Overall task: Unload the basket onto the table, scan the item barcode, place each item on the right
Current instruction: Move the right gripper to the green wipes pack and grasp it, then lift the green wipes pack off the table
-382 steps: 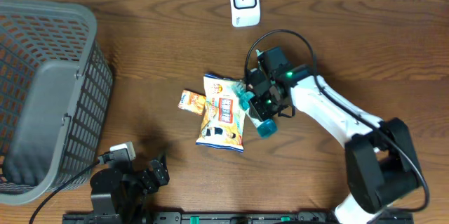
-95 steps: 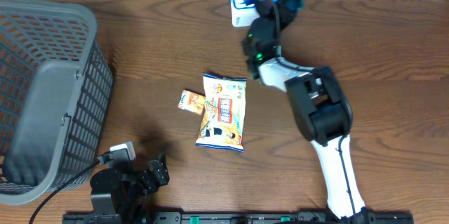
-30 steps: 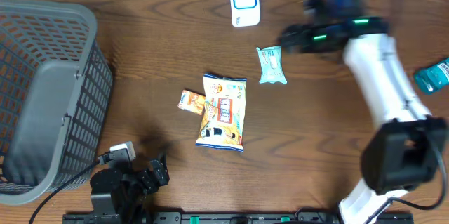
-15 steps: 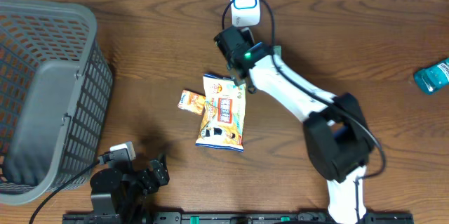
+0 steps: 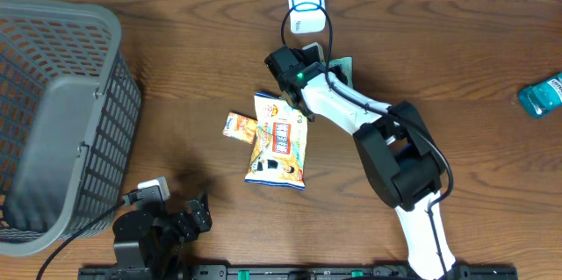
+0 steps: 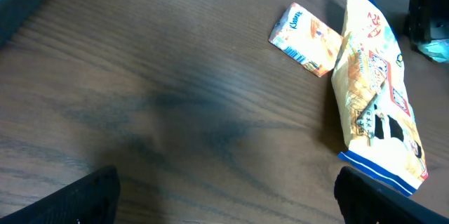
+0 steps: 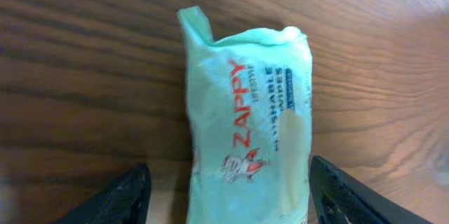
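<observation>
The left gripper [image 6: 224,179] is closest to the robot. It hangs low over bare wood with its two black fingers spread wide and nothing between them.

Just past it lies the crinkly yellow, white and blue snack bag [image 5: 279,140]. The small orange paper packet [image 5: 239,126] sits right against its left side. A wide strip of the brown wooden table [image 5: 193,69] is bare between these and the big grey plastic basket [image 5: 61,18] at the left edge.

Farther on, the soft mint-green pack of wipes [image 7: 245,126] lies flat on the table, between the snack bag and the scanner. The right gripper [image 7: 226,175] sits over it with one finger on each side. The fingers are apart and not pinching: there is a gap on one side, and the other finger is just beside the pack.

The white box-shaped scanner [image 5: 306,3] stands near the far table edge. Off to the right there is lots of bare wood, up to the teal plastic bottle [image 5: 540,94] at the picture's edge.

A second ago the right arm was farther to the right and the wipes lay out in the open. Now the arm is over them. The bags and the basket have not moved.
</observation>
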{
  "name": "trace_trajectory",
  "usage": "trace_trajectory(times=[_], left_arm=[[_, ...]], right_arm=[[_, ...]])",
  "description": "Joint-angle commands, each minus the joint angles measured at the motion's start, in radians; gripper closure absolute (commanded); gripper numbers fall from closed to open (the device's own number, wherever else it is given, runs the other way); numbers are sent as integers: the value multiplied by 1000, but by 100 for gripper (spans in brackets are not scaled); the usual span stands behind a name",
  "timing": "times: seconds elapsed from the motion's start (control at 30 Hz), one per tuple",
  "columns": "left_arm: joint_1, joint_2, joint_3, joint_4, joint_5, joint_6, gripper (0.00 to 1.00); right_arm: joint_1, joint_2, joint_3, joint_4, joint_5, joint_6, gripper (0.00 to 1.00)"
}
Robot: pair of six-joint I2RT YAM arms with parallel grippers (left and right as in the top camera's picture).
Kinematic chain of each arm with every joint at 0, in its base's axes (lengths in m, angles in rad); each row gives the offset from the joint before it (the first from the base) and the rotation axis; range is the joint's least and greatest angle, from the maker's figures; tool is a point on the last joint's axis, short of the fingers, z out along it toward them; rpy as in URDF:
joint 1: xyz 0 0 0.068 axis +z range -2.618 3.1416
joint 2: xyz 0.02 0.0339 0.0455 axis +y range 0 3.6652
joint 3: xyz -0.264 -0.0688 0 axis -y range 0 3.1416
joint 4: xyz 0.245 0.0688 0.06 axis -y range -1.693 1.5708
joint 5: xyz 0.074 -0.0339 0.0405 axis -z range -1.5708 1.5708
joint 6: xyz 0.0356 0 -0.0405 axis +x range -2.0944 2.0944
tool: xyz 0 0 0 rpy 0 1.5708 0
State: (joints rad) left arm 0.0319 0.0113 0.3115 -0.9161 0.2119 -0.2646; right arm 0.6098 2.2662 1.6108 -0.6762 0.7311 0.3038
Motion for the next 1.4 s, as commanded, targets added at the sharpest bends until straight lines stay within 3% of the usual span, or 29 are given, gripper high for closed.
trace_trajectory(times=[0.0,0.1,0.2,0.3,0.47,0.73,0.9,0.97,1.37], left_arm=[[3,-1,-5,-4,13,9,2],[3,-1,-5,-4,13,9,2],[3,-1,-5,-4,13,9,2],[3,-1,-5,-4,13,9,2],[3,-1,-5,-4,13,9,2],[3,-1,-5,-4,13,9,2],[3,-1,-5,-4,13,9,2],[3,-1,-5,-4,13,9,2],[3,-1,-5,-4,13,9,2]], right_arm=[[-23,87,-5,4,0,25,35],[-35,123,-5,-9,-43,26,46],[-35,137,-5,-43,-88,51,73],[-34,125,-4,-54,-181,77,84],[-43,-16,31,-113,-551,38,98],[-156,-333,33,-263,-1285,-166,99],[-252,-397,31,-365,-1792,-359,99],[-285,-398,31,-480,-2021,-364,99],[-298,-398,31,-925,-2103,-361,99]])
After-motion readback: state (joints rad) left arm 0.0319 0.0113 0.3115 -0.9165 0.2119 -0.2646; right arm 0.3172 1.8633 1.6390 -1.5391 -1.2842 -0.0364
